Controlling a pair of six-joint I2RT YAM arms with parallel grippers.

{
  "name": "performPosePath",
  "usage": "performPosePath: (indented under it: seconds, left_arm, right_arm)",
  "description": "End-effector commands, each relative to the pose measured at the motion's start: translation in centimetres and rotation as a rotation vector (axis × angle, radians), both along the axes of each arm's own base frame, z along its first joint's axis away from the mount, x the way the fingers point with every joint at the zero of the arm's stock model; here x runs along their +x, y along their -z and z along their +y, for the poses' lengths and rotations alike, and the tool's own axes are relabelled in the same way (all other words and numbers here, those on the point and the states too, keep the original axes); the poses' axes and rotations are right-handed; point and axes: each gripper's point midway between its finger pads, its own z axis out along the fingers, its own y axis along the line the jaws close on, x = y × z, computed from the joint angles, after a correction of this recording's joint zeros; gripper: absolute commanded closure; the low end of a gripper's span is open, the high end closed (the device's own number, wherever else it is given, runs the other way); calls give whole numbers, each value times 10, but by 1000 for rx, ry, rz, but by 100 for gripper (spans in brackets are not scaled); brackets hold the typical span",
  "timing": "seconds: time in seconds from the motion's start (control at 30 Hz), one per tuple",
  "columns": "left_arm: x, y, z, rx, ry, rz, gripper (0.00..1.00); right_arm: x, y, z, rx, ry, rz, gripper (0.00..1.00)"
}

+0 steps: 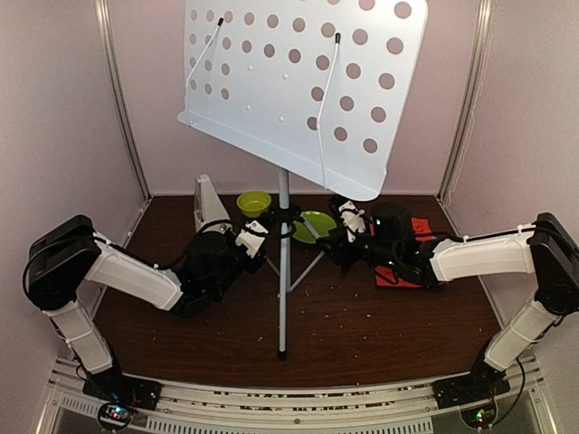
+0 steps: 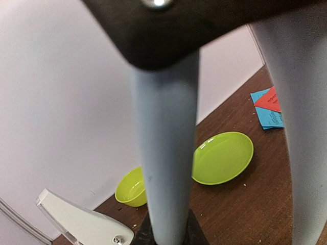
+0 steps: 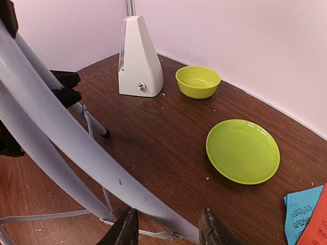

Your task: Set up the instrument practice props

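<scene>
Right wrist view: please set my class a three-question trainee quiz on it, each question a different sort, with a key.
1. True or false: the metronome lies on its side.
2. Which sits nearer the metronome? A the bowl, B the plate.
3. Fill in: the right gripper has its fingers either side of one ___ of the tripod.
Key: 1 false; 2 A; 3 leg.

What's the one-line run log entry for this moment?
left gripper: shut on tripod | right gripper: open around tripod leg | desk: atop tripod | music sheets: on table | metronome: upright
</scene>
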Motion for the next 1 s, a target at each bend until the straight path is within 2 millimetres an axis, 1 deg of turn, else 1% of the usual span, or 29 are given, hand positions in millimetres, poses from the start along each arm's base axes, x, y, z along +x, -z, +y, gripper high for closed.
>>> performPosePath:
  seconds: [0.0,0.17,0.37,0.43,0.5,0.6,0.67,0.73,0.83,0.97]
  left_arm:
    - [-1,11,11,46,-14,21,100]
    - [-3,11,9,43,1,28,100]
    - [-2,8,11,30,-18,45,100]
    - [2,10,13,35,-55,74,100]
    - [8,11,18,28,-110,101,100]
    - [9,12,24,-17,-145,114,100]
    - [10,14,28,-29,-175,124,100]
    - [12,17,32,-39,-202,129,100]
    - [16,17,37,-46,-249,129,100]
    - [20,15,43,-56,-304,137,100]
  right_arm:
    - [33,-21,-18,-32,108,-107,63]
    - [51,-22,-27,-45,149,-111,66]
    - [76,-37,-37,-24,212,-132,67]
    - [81,-45,-36,-10,212,-134,66]
    - [78,-51,-32,3,194,-121,64]
    - [57,-63,-28,70,154,-88,56]
    - [37,-64,-23,116,113,-40,46]
    - [16,-60,-17,149,75,17,38]
    - [-13,-47,-7,195,32,111,33]
    - [-49,-36,16,291,-25,210,32]
